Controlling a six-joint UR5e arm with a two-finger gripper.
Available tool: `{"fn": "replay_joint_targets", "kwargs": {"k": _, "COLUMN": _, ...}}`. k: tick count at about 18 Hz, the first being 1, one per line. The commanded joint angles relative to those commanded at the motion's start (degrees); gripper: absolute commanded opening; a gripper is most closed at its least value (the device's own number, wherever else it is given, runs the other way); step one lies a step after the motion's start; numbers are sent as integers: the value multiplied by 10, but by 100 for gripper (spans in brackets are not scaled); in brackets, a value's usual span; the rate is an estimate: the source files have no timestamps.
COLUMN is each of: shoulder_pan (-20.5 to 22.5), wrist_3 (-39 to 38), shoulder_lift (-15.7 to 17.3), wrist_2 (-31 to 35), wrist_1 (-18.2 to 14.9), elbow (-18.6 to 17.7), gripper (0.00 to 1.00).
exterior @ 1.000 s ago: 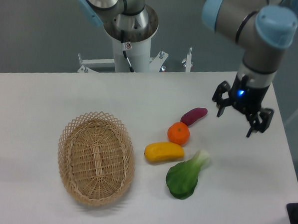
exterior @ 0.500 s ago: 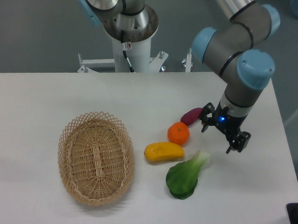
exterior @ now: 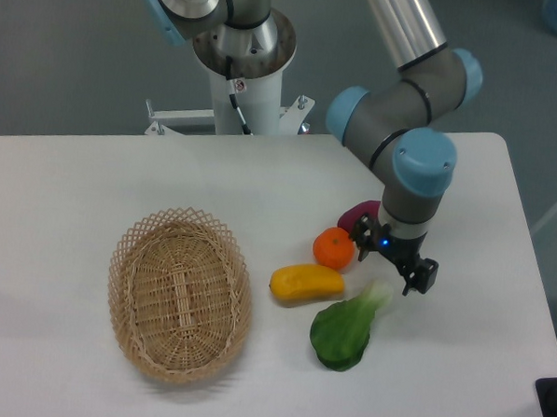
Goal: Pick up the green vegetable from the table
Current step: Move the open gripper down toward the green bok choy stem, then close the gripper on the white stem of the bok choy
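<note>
Nearest the camera, the green vegetable (exterior: 346, 326) lies flat on the white bench (exterior: 65, 188), a bok choy toy with a broad dark green leaf toward the front edge and a short pale stem angled up and to the right. Just behind its stem tip hangs the tool (exterior: 393, 264), which over the last second has swung in from the right side of the bench and dropped lower, so it now sits almost over the stem; that reads as the approach nearly done, with the grasp itself not yet made. Its fingers stand apart and hold nothing. Beside the leaf lie a yellow vegetable (exterior: 306, 283) and an orange (exterior: 333, 248), then a purple piece (exterior: 360, 214) partly hidden by the arm. Off to the left sits a wicker basket (exterior: 180, 293).
</note>
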Motion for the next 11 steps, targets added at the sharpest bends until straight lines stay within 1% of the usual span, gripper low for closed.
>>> {"fn": "replay_joint_targets", "kwargs": {"k": 2, "shoulder_pan": -1, "wrist_3": 1, "shoulder_lift": -8, "wrist_2": 1, "wrist_1": 27, "elbow": -7, "gripper": 100}}
{"fn": "replay_joint_targets", "kwargs": {"k": 3, "shoulder_pan": -1, "wrist_3": 2, "shoulder_lift": -11, "wrist_2": 2, "wrist_1": 35, "elbow": -9, "gripper": 100}}
{"fn": "replay_joint_targets", "kwargs": {"k": 5, "shoulder_pan": -2, "wrist_3": 1, "shoulder_lift": -15, "wrist_2": 20, "wrist_1": 39, "elbow": -12, "gripper": 100}}
{"fn": "replay_joint_targets", "kwargs": {"k": 6, "shoulder_pan": -3, "wrist_3": 1, "shoulder_lift": -18, "wrist_2": 33, "wrist_1": 47, "elbow": -13, "gripper": 100}}
{"fn": "replay_joint_targets", "kwargs": {"k": 8, "shoulder_pan": -13, "wrist_3": 0, "shoulder_lift": -24, "wrist_2": 53, "wrist_1": 53, "elbow": -14, "gripper": 100}}
{"fn": "replay_joint_targets", "kwargs": {"k": 11, "shoulder_pan": -15, "wrist_3": -8, "shoulder_lift": -25, "wrist_2": 55, "wrist_1": 55, "elbow": -18, "gripper": 100}}
